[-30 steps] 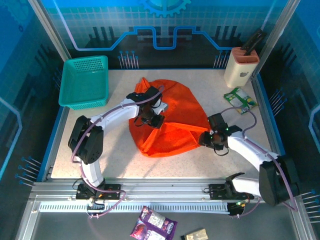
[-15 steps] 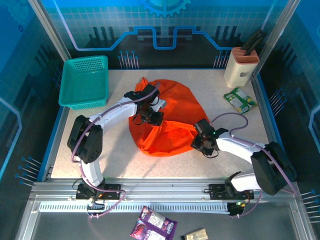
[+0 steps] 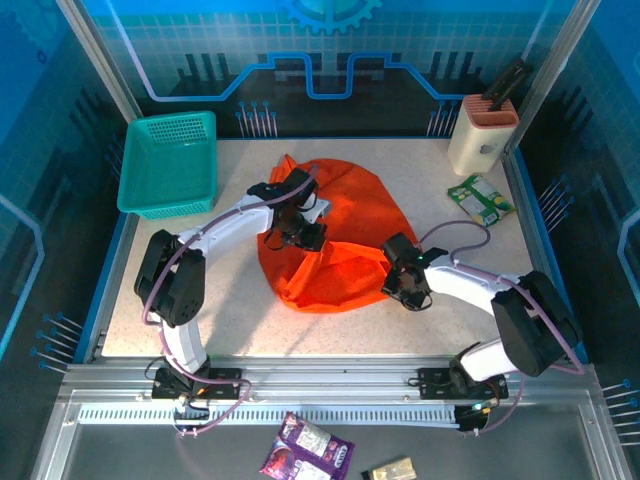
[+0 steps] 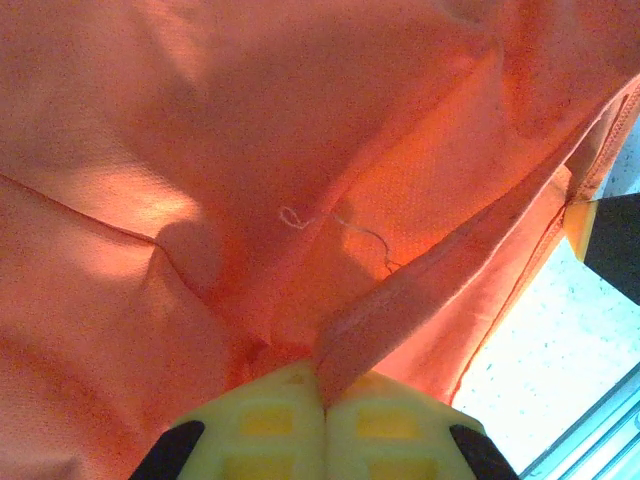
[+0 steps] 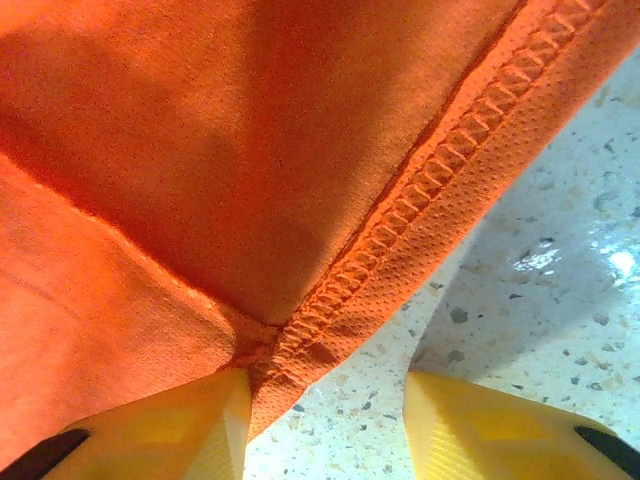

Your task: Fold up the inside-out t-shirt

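Orange t-shirt [image 3: 350,200] bunched, teal basket [image 3: 165,205] apart, dark tool [image 3: 508,80] in holder [image 3: 480,145]

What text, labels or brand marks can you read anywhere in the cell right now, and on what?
No text reads clearly in any view.
green packet: printing too small to read.
purple packets: printing blurred, unreadable.
beige holder: faint mark, not legible.
orange t-shirt: no print or label visible.

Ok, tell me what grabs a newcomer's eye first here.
The bright orange t-shirt lies crumpled mid-table. The left end effector is shut on a fold of it, the right end effector open at its stitched hem. A teal basket sits in the far left corner.
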